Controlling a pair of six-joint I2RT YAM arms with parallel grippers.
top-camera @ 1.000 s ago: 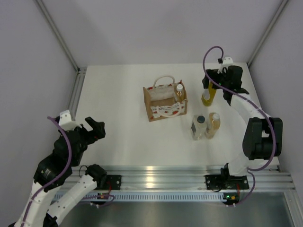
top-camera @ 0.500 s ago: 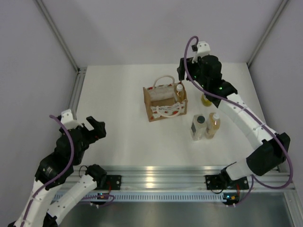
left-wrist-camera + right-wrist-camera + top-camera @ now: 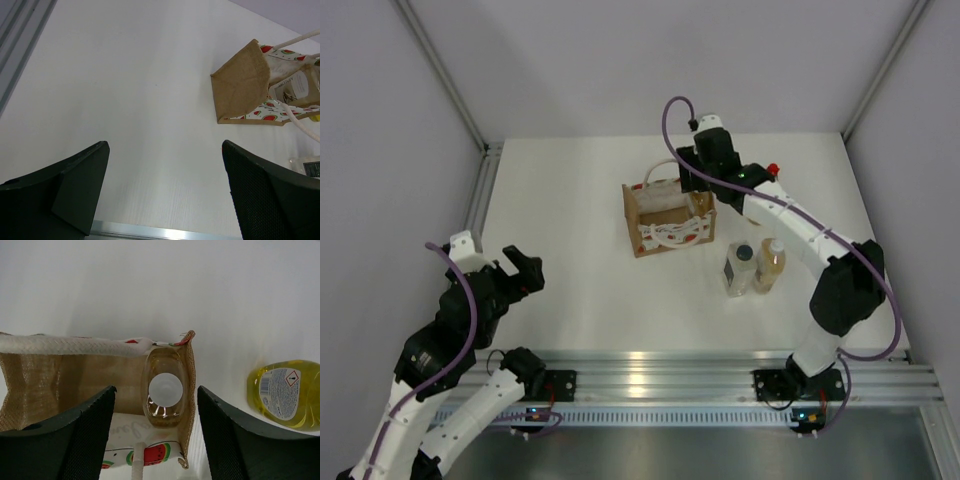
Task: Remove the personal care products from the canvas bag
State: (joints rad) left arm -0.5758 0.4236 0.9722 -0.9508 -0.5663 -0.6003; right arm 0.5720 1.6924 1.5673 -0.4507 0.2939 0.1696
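Looking down thru the right wrist cam, I've got the right claw (image 3: 156,389) spread wide, one finger either side of an amber bottle (image 3: 162,414) w/ a white cap. That bottle stands upright inside the bag (image 3: 75,375), tucked into its right-hand end. Nothing is gripped. I can't tell whether the fingers are level w/ the cap or above it.

The bag is tan canvas w/ white loop handles and a white front panel w/ red watermelon marks. It sits upright around mid table (image 3: 570,200).

A yellow bottle (image 3: 285,392) is out on the table, right of the bag and apart from it. It looks to be upright, label facing the cam. From the top cam only its red cap shows past the arm.

A clear bottle (image 3: 739,270) w/ a dark cap and a second amber bottle (image 3: 770,266) stand just beside each other, near the bag's front-right corner but not touching it.

The left claw (image 3: 523,268) is released and empty, at the near left of the table, well apart from the bag.
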